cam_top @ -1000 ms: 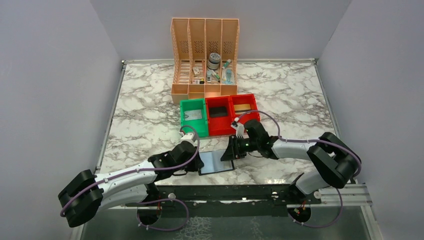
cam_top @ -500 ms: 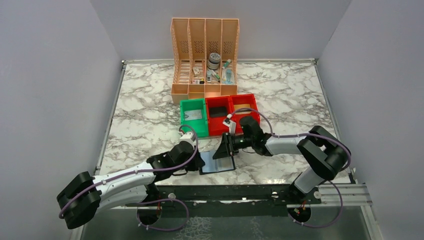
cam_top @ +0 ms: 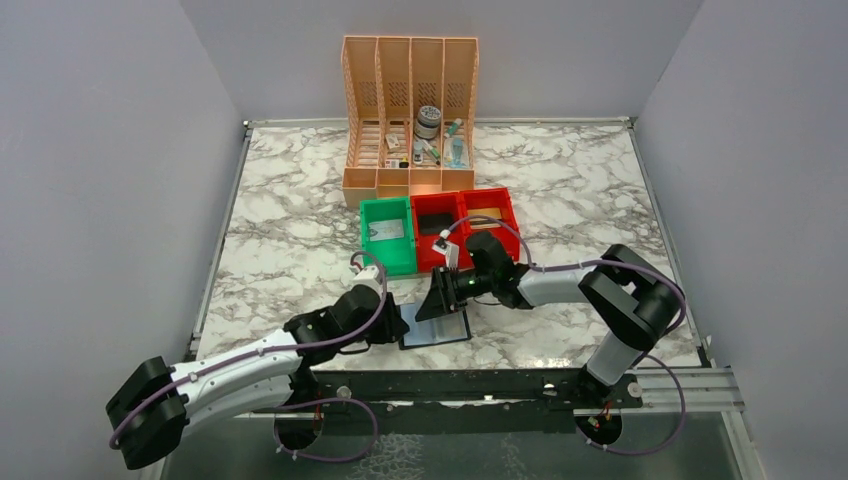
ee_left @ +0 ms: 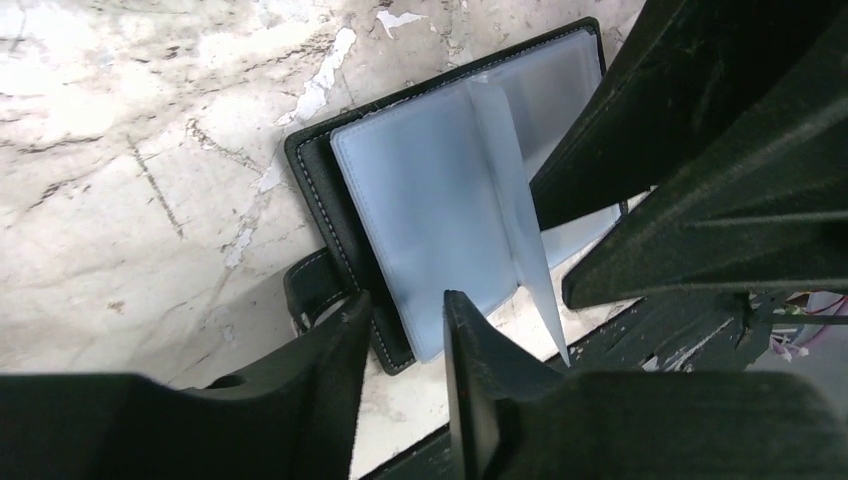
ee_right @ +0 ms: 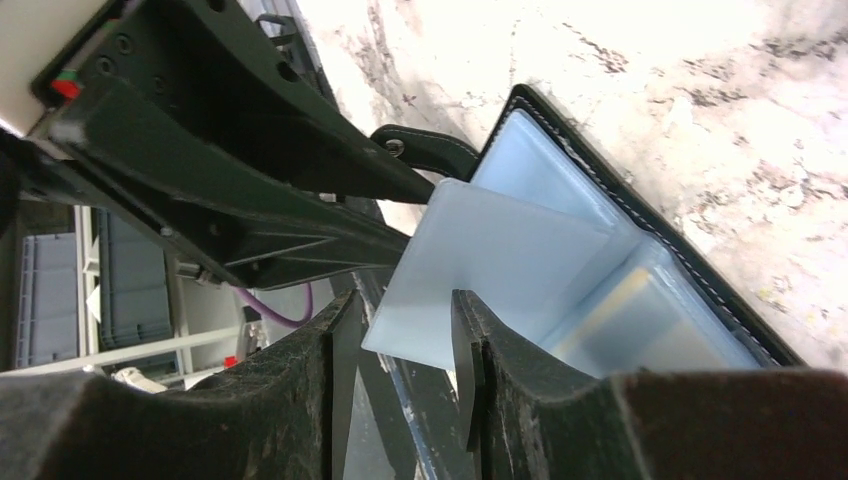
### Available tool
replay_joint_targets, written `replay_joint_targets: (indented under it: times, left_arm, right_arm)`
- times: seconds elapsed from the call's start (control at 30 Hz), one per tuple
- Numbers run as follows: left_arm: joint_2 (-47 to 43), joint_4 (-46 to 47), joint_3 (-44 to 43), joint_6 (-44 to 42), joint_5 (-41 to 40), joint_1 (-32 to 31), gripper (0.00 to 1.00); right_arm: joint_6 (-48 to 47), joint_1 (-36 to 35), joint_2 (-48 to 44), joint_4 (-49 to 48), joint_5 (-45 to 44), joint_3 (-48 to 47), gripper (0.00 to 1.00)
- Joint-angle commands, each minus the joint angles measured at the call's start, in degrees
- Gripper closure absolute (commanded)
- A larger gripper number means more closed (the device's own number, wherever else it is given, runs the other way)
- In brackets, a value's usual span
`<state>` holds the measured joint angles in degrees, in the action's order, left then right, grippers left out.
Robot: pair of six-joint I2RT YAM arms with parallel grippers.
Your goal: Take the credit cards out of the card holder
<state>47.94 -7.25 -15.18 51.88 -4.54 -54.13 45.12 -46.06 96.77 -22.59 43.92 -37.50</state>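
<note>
The card holder [cam_top: 440,330] lies open near the table's front edge, black outside with pale blue sleeves [ee_left: 420,190]. One sleeve leaf [ee_right: 490,250] stands up from it. My right gripper [cam_top: 432,303] is open, and the leaf's free corner sits between its fingertips [ee_right: 400,305] unpinched. My left gripper [cam_top: 397,325] is open too and straddles the holder's near left corner [ee_left: 405,305] beside the short tab [ee_left: 310,290]. A tan tint shows through one sleeve [ee_right: 620,300]. Credit cards lie in the bins: pale [cam_top: 386,230], dark [cam_top: 435,224] and tan [cam_top: 485,214].
A green bin [cam_top: 370,240] and two red bins [cam_top: 460,245] stand just behind the grippers. Behind them is an orange file organiser [cam_top: 410,110] with small items. The black rail [cam_top: 450,385] runs along the table's near edge, close to the holder.
My right gripper has swung left over the holder and a sleeve leaf now stands up between its jaws. Both grippers' jaws have widened. The left arm shifted slightly.
</note>
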Motion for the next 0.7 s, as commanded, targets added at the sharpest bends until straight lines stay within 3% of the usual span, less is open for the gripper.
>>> replay_joint_targets:
  times: [0.0, 0.13, 0.2, 0.3, 0.5, 0.67]
  left_arm:
    - [-4.65, -5.67, -2.15, 0.12, -2.87, -0.36, 0.62]
    - [-7.80, -8.47, -3.30, -0.35, -4.22, -0.36, 0.59]
    - [-8.49, -8.75, -3.58, -0.46, -4.25, -0.36, 0.59]
    - [-8.42, -8.72, -3.58, -0.31, -3.64, -0.36, 0.59]
    - [-7.63, -8.22, -3.76, -0.51, -3.47, -0.36, 0.59]
    - [-6.02, -5.34, -3.67, -1.28, -2.09, -0.37, 0.57]
  right_arm:
    - [-2.93, -0.34, -1.54, 4.10, -3.28, -1.68, 0.60]
    - [-1.55, -0.38, 1.13, 0.85, -3.57, -1.30, 0.66]
    - [-2.74, -0.78, 2.96, 2.41, -5.31, -2.20, 0.73]
    - [-5.36, -1.56, 4.81, 7.07, -8.51, -4.06, 0.77]
    - [-9.52, -2.01, 4.78, 13.34, -12.96, -5.85, 0.77]
    - [-9.53, -2.01, -5.87, 14.23, -17.94, -2.79, 0.72]
